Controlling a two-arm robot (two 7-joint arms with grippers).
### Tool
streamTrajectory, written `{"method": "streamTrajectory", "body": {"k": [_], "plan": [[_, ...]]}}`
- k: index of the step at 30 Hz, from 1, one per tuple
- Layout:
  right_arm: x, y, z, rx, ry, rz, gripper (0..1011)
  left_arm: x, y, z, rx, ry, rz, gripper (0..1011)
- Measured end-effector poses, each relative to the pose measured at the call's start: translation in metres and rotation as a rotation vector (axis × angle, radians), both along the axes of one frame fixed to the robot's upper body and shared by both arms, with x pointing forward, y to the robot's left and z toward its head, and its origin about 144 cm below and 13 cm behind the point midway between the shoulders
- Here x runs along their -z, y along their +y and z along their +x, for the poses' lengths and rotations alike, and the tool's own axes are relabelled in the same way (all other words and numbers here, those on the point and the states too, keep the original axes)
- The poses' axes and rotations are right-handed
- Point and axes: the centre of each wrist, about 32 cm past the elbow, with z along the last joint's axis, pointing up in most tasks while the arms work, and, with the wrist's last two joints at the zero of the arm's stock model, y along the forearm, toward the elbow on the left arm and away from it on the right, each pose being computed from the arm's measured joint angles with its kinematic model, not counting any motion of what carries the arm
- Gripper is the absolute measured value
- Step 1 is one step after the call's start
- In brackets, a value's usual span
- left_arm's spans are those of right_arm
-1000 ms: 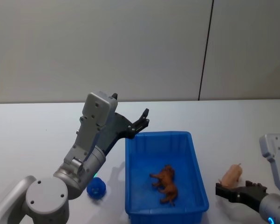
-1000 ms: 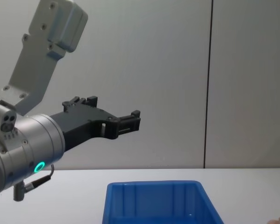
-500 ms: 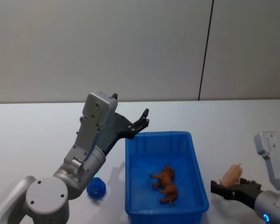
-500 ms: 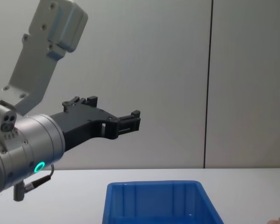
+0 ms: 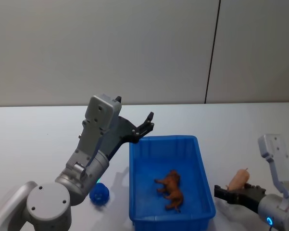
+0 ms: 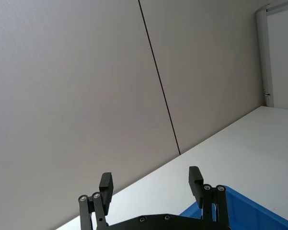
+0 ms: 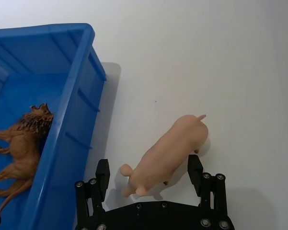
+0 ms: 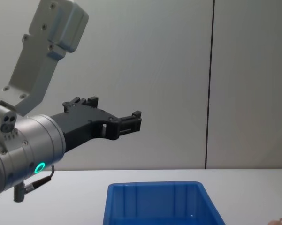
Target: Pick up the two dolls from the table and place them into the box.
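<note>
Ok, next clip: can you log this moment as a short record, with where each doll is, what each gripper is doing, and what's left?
brown doll: lying inside the box
pink doll: on the table, beside the box
right gripper: open, low over the table, fingers on either side of the pink doll, not closed on it
left gripper: open, raised near the box's far left corner, holding nothing
remaining: pink doll not yet in the box
</note>
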Motion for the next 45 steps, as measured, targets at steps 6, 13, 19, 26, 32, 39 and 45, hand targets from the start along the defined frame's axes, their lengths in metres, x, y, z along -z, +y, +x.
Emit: {"method": "streamTrajectory", "body": {"k": [6,13,19,26,32,39,45], "plan": [[0.0001,0.0016,0.0021,0.015,0.011,-0.001,1001,0.0000,0.0000,0.0000,0.000,0.000,0.000,1001],[-0.0002,0.0036,0.0041,0.031,0.020,-0.009,1001,0.0000,0.0000,0.0000,0.000,0.000,0.000,1001],[-0.0003,0.0045,0.0050,0.038,0.023,-0.016,902,0.0000,0.0000,0.0000,0.000,0.000,0.000,1001],[-0.0003,0.0053,0.0057,0.043,0.025,-0.020,706,0.0000,0.0000,0.0000,0.000,0.000,0.000,1001],[-0.0003,0.0057,0.0060,0.046,0.026,-0.023,535,0.0000,0.0000,0.0000,0.000,0.000,0.000,1001],[-0.0004,0.0059,0.0062,0.047,0.027,-0.025,426,0.0000,0.0000,0.0000,0.000,0.000,0.000,1001],[-0.0003,0.0060,0.0063,0.048,0.027,-0.026,425,0.0000,0.0000,0.0000,0.000,0.000,0.000,1001]]}}
